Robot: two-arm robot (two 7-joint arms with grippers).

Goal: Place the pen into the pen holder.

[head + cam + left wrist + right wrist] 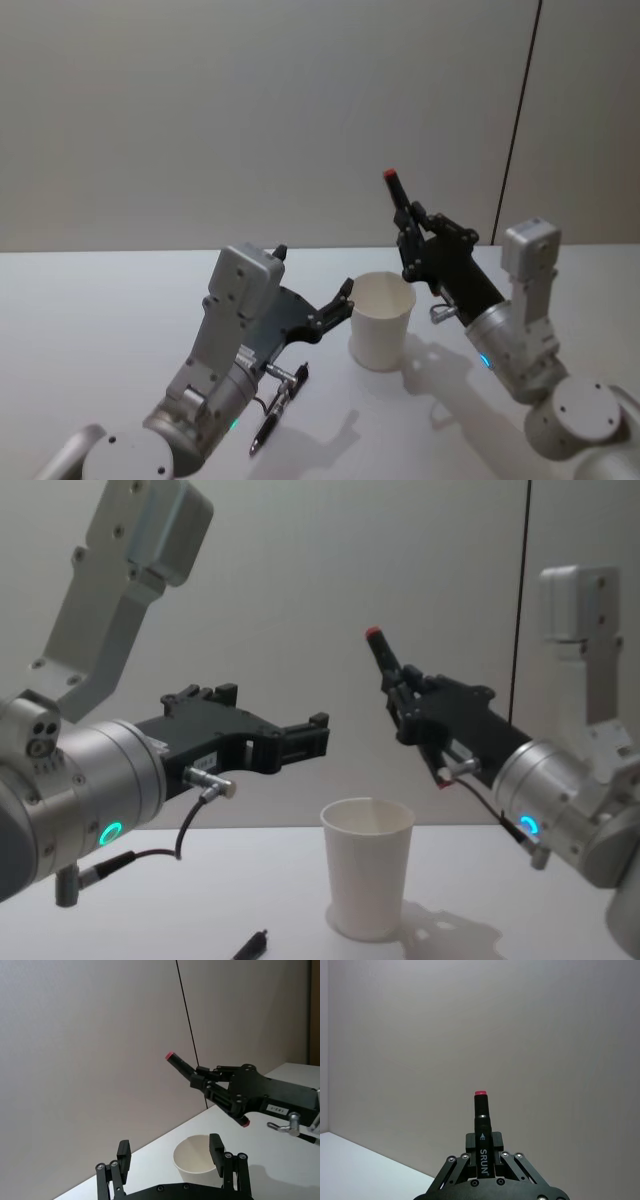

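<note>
One pen (pixel 398 196) in right gripper (pixel 408 222) — second pen (pixel 277 405) lying — one cup (pixel 380 325).

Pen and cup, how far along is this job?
Done: the right gripper is shut on the pen, lifted off the table. In hand: it holds the pen tilted above the cup, slightly to the right. Left: lower it in and release. The left gripper hangs open by the cup.

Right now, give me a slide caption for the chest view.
Right gripper holds a red-tipped black pen tilted, above and right of the white paper cup; open left gripper hovers opposite.
</note>
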